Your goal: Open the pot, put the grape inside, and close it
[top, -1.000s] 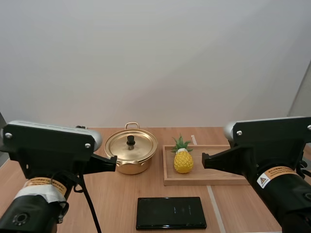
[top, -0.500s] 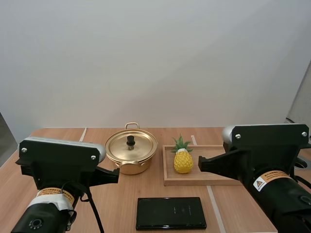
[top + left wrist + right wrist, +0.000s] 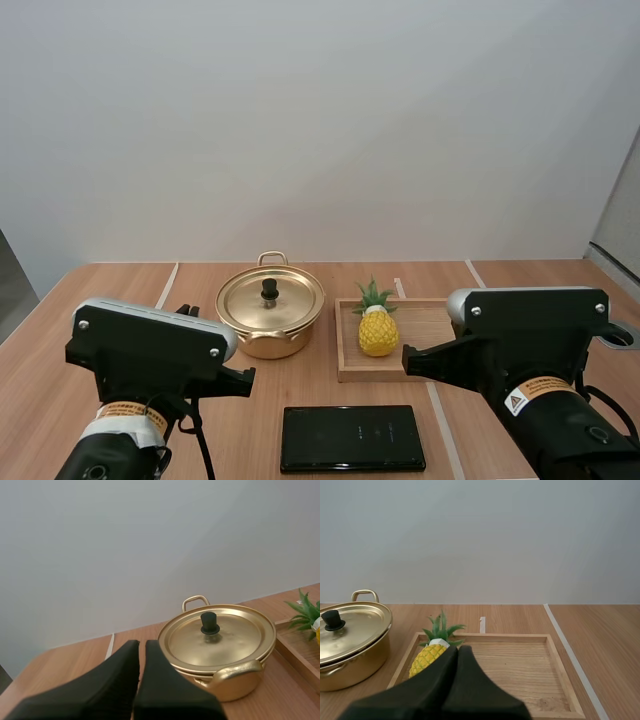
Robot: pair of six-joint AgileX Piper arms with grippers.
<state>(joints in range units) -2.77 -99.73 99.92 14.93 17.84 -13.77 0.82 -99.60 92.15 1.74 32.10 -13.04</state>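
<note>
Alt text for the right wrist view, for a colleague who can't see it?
The right gripper, shut on nothing, points at a wooden tray holding a pineapple. Beside the tray stands a gold pot, its lid on.

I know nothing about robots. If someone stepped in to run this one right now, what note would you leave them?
Left gripper: shut on nothing, short of the pot.
Right gripper: shut on nothing, at the near edge of the wooden tray.
The lid sits on the pot. The fruit here is a pineapple, on its side in the tray beside the pot. A black flat slab lies on the table nearer the arms.
Done: nothing yet.
Left: lift the lid, put the fruit in, close the pot.
</note>
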